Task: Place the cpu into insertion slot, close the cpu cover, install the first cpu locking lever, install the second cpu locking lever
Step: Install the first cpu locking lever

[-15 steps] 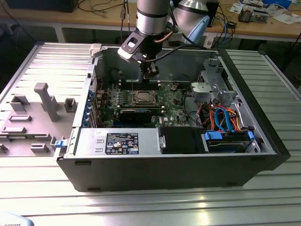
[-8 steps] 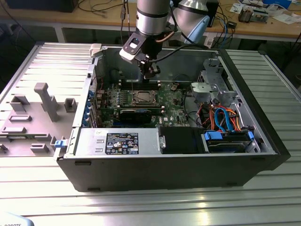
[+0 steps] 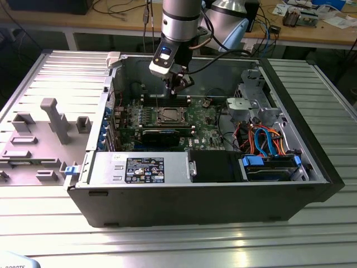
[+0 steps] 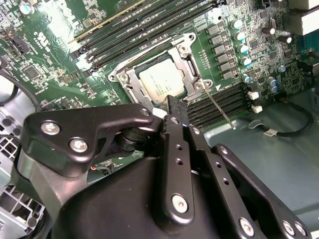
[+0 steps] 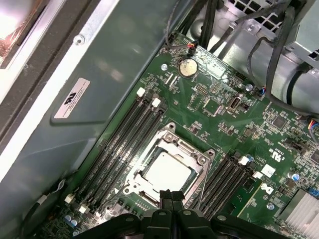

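Gripper point(image 5: 172, 194) pinched closed, empty, just beside the cpu cover point(image 5: 192, 148)
cpu point(image 5: 167, 172) looks seated; I'd push that loose lever point(image 4: 219, 108) squarely, no slipping.

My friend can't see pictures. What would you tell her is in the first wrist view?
A silvery square cpu sits in the middle of a green motherboard, framed by the metal cpu cover. The black gripper, fingers pressed together, reaches toward the cover's edge. Long dark memory slots run along both sides of the chip.
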You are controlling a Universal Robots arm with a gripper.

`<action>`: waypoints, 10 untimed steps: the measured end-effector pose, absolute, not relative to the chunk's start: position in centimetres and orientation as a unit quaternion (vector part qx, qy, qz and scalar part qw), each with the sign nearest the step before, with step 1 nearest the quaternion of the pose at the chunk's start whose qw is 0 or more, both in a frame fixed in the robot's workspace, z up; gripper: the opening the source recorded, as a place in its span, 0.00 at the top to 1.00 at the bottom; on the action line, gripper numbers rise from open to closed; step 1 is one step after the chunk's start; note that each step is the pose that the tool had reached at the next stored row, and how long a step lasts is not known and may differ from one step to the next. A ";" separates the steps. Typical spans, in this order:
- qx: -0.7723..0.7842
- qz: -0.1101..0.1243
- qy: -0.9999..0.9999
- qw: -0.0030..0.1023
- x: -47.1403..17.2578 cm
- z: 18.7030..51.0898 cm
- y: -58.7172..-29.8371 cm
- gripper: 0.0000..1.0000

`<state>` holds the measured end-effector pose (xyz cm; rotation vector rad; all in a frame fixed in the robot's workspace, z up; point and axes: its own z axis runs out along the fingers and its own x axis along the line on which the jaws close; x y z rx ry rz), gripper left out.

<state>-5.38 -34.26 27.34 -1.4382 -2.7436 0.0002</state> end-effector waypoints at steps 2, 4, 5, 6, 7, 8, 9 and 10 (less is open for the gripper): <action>-0.464 0.000 -0.886 0.022 -5.4 27.3 -34.3 0.89; -0.464 0.000 -0.886 0.022 -5.4 27.3 -34.3 0.89; -0.464 0.001 -0.886 0.022 -5.4 27.3 -34.2 0.89; -0.464 0.002 -0.885 0.021 -5.4 27.3 -34.2 0.89; -0.464 0.002 -0.886 0.021 -5.4 27.3 -34.2 0.89; -0.464 0.002 -0.886 0.021 -5.4 27.3 -34.2 0.89; -0.464 0.002 -0.886 0.021 -5.4 27.3 -34.0 0.89; -0.464 0.002 -0.886 0.021 -5.4 27.3 -33.7 0.89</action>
